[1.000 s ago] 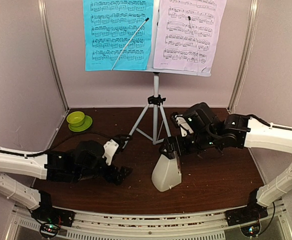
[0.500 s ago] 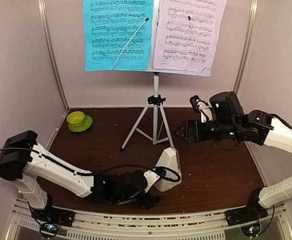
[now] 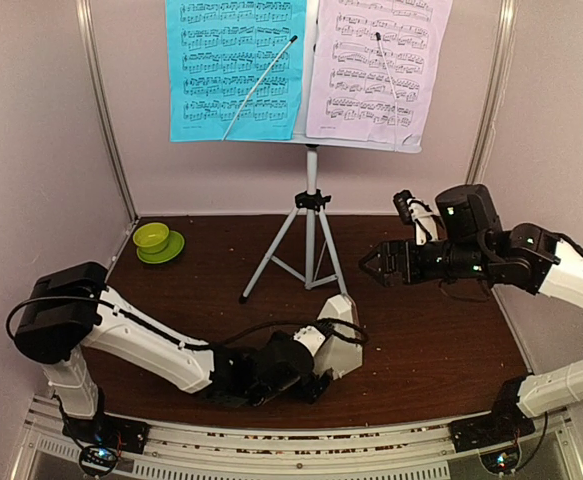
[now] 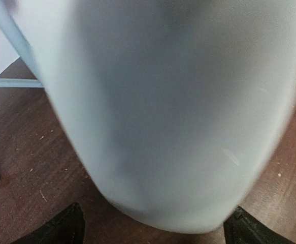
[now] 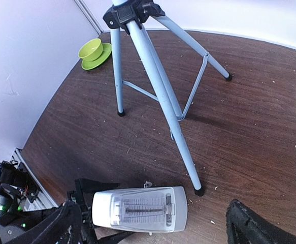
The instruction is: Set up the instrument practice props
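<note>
While the left end effector [image 4: 158, 227] and right end effector [image 3: 371, 264] gape, a blurred metronome [image 4: 163, 112] swamps the former's camera.

We see a cyan page [image 3: 236, 70] at upper left and a lilac page [image 3: 376, 65] at upper right, both lined with black notation, a silver tripod [image 3: 311, 200], a lime-green bowl [image 3: 152, 236] and saucer [image 3: 174, 248], a cream metronome [image 3: 342, 325], and a dark-brown table [image 3: 426, 345] flecked pale.
</note>
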`<state>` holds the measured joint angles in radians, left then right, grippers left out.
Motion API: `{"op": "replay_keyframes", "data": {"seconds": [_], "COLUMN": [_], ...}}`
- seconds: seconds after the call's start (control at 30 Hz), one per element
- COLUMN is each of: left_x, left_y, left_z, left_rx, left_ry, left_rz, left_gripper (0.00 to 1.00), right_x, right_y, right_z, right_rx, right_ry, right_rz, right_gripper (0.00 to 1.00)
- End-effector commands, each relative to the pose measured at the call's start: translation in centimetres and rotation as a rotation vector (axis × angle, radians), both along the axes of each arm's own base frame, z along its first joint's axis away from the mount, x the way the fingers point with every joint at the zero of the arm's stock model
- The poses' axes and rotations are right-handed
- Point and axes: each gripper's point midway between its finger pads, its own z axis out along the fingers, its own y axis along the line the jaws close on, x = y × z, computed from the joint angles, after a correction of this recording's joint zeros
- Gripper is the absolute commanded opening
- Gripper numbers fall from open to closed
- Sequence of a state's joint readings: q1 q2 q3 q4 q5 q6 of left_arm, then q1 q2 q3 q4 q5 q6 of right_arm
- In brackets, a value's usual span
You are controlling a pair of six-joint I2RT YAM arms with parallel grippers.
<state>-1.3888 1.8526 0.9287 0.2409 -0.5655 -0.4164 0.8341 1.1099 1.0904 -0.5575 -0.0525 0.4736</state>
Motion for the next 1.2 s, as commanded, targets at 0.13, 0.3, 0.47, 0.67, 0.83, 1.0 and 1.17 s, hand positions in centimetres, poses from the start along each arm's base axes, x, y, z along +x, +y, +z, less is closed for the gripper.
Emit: {"op": "replay_keyframes", "data": {"seconds": [0.13,0.3,0.47,0.67,0.83,1.0,1.17], "left_x": [7.3,11.8,11.7,7.1,4.2,4.1,4.3], "left_y": [3.9,4.7,5.0,5.0,3.3,2.6,2.6], "left_z": [1.0,1.5,2.9,4.6,3.1,2.1,0.7], "left_rx": [-0.14,-0.171,-0.254,-0.497,-0.472,-0.511,-0.519], "left_ry": [0.037,0.06,0.059,0.085,0.116,0.112,0.106], "left_rz": [0.225,0.227,0.127,-0.082,-0.164,-0.114,-0.089], "left_gripper": [0.97,0.95,0.92,0.91,0.92,0.98,0.98], "right_x": [-1.1,-1.3,-0.7,0.1,0.9,1.8,3.2], "right_y": [0.4,1.0,1.6,3.1,4.7,5.9,7.1], "right_z": [0.7,0.7,0.1,-1.1,-1.6,-2.4,-2.6], "right_rx": [0.017,0.013,-0.022,-0.029,-0.024,-0.043,-0.063], "right_ry": [-0.038,-0.051,-0.051,-0.011,0.003,0.005,0.016], "right_rz": [0.095,0.141,0.156,0.171,0.18,0.186,0.176], "right_gripper": [1.0,1.0,1.0,1.0,1.0,1.0,0.98]}}
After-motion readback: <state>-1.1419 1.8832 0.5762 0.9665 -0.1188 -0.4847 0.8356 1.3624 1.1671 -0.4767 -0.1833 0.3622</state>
